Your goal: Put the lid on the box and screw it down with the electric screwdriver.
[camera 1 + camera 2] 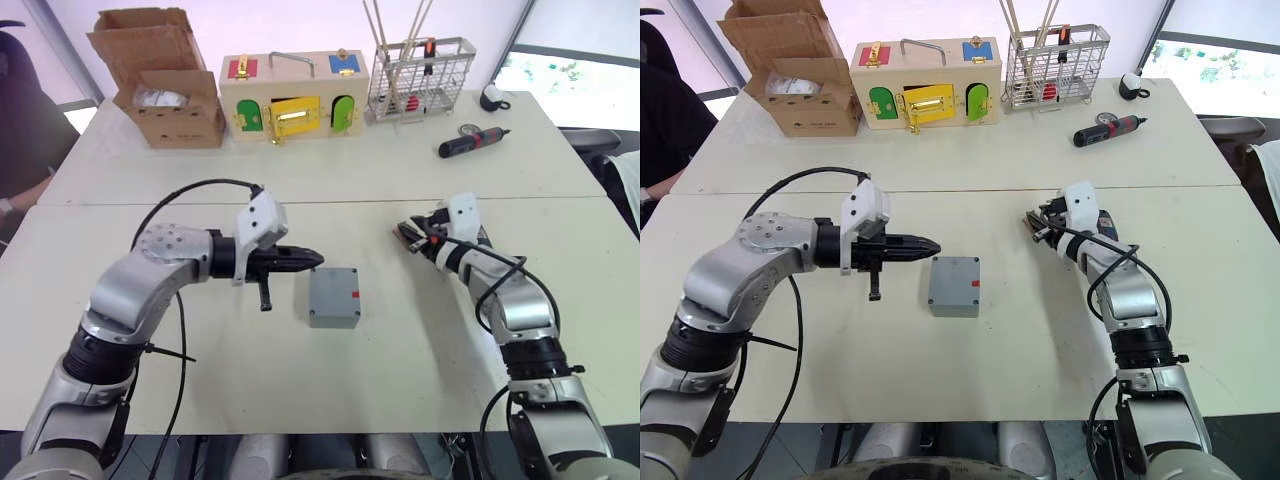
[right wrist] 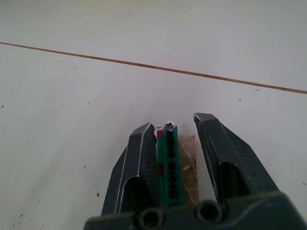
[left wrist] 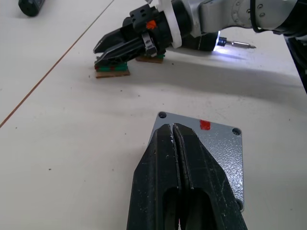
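Note:
The grey lid [image 1: 330, 288] lies flat on top of the grey box [image 1: 333, 319] at the middle of the table; corner holes and a red mark show on it. My left gripper [image 1: 314, 258] is shut and empty, and its fingertips [image 3: 169, 132] hover over the lid's left edge. To the right, my right gripper [image 1: 404, 234] is open and astride a small green strip [image 2: 170, 163] with a screw head at its end. The electric screwdriver [image 3: 237, 45] lies on the table just behind my right wrist, with its tip lit and its dark body [image 1: 1106, 228] partly hidden by the arm.
At the back stand a cardboard carton [image 1: 160, 85], a wooden box with coloured doors [image 1: 293, 95] and a wire basket [image 1: 420, 80]. A black-and-red screwdriver [image 1: 472, 142] lies at the back right. A person's arm [image 1: 12, 200] shows at the far left edge.

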